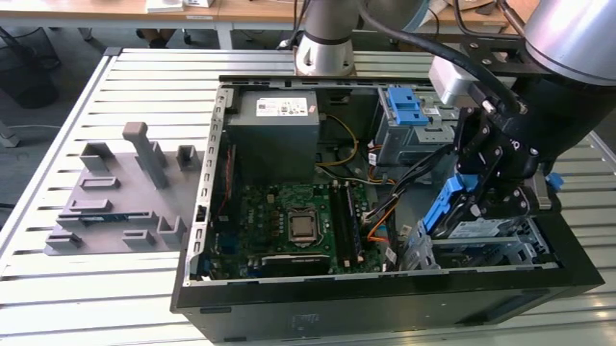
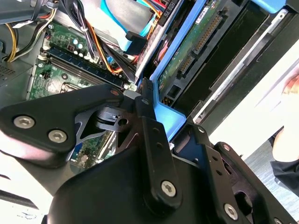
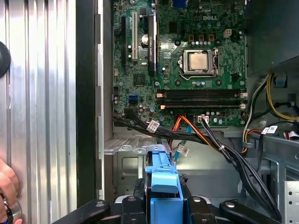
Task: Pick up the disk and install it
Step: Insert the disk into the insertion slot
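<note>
The disk (image 1: 451, 210), a silver drive in a blue carrier frame, hangs tilted just above the metal drive cage (image 1: 500, 249) at the front right corner of the open computer case. My gripper (image 1: 484, 205) is shut on it from above. In the first wrist view the blue carrier (image 3: 163, 184) sits between my black fingers (image 3: 139, 192). In the second wrist view the disk (image 2: 196, 44) shows its green circuit board and connector, with the blue frame edge clamped at my gripper (image 2: 156, 116).
Motherboard (image 1: 288, 216), grey power-supply box (image 1: 274, 133) and a blue latch piece (image 1: 409, 108) fill the case. Black and orange cables (image 3: 205, 135) run close to the cage. A grey fixture plate (image 1: 115, 194) lies at the exterior view's left. A person's hand (image 3: 7, 186) rests beside the case.
</note>
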Tool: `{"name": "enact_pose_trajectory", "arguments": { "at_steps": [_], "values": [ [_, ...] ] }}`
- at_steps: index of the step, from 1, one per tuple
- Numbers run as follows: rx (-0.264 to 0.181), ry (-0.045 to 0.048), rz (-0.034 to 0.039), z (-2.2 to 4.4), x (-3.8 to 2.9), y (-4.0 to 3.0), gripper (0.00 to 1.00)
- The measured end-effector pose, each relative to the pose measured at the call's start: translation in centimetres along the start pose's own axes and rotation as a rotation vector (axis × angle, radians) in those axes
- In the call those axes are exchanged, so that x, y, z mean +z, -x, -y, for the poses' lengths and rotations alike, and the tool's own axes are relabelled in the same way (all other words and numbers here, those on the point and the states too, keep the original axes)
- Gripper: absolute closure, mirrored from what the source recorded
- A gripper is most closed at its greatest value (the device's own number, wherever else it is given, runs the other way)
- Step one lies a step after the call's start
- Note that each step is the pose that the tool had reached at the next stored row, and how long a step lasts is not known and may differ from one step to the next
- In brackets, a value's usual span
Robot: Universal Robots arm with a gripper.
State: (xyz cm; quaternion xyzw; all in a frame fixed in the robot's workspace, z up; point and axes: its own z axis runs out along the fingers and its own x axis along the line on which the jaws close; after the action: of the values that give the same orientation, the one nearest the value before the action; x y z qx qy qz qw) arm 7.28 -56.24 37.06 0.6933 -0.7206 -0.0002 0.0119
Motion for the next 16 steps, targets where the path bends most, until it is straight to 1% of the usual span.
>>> {"name": "enact_pose_trajectory", "arguments": {
  "at_steps": [12,16],
  "values": [
    [0.000,0.0000,-0.0001,0.01,0.77,0.00,0.64],
    [0.000,0.0001,-0.0002,0.02,0.94,0.00,0.64]
  ]
}}
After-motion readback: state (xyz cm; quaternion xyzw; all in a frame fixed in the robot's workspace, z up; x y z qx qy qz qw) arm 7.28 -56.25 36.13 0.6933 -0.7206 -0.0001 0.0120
